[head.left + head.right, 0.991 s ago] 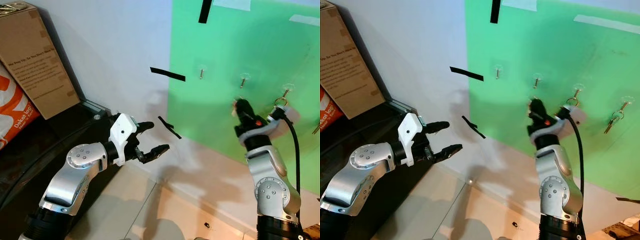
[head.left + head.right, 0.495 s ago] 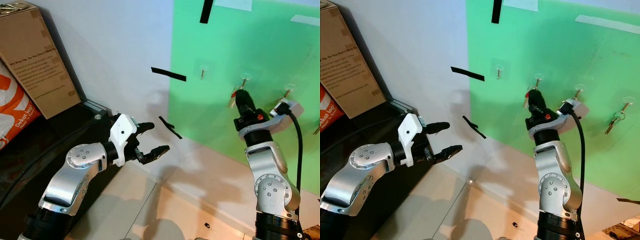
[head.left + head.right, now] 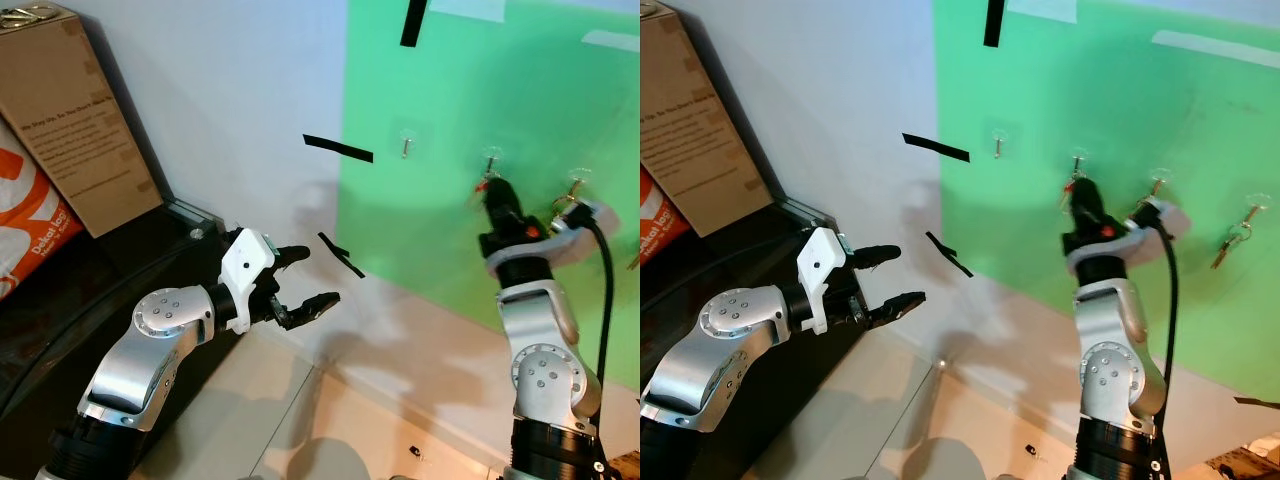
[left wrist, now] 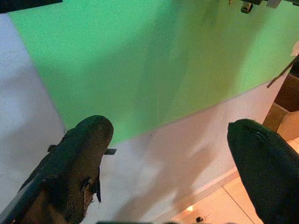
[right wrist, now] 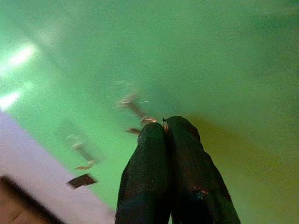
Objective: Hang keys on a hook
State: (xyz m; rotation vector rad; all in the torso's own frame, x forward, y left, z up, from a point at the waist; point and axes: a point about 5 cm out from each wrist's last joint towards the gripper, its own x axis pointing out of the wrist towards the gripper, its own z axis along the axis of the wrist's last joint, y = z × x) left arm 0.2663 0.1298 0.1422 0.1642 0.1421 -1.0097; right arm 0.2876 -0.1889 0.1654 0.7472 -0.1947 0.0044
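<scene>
Near, floor (image 3: 330,430) w/ pale tiles. Left hand (image 3: 300,281) held out at mid height on the left, fingers (image 4: 79,163) spread wide, nothing btwn them, pointing toward the white wall (image 3: 230,90). Behind it a dark worktop (image 3: 70,300) on the left carrying a cardboard box (image 3: 70,120) leaning on the wall, orange bag (image 3: 25,215) beside it. Right hand (image 3: 1083,194) raised on the right, fingers (image 5: 159,158) pressed together, up against the green board (image 3: 480,80) at the far wall, tip just below the 2nd hook (image 3: 1077,160). Keys (image 3: 1071,186) pinched at the fingertips, small reddish bit showing just beside that hook; can't tell if the ring is on it yet. Farther right, another key set (image 3: 1232,238) hangs from the last hook (image 3: 1253,210). Black tape strips (image 3: 338,149) on wall and board.
</scene>
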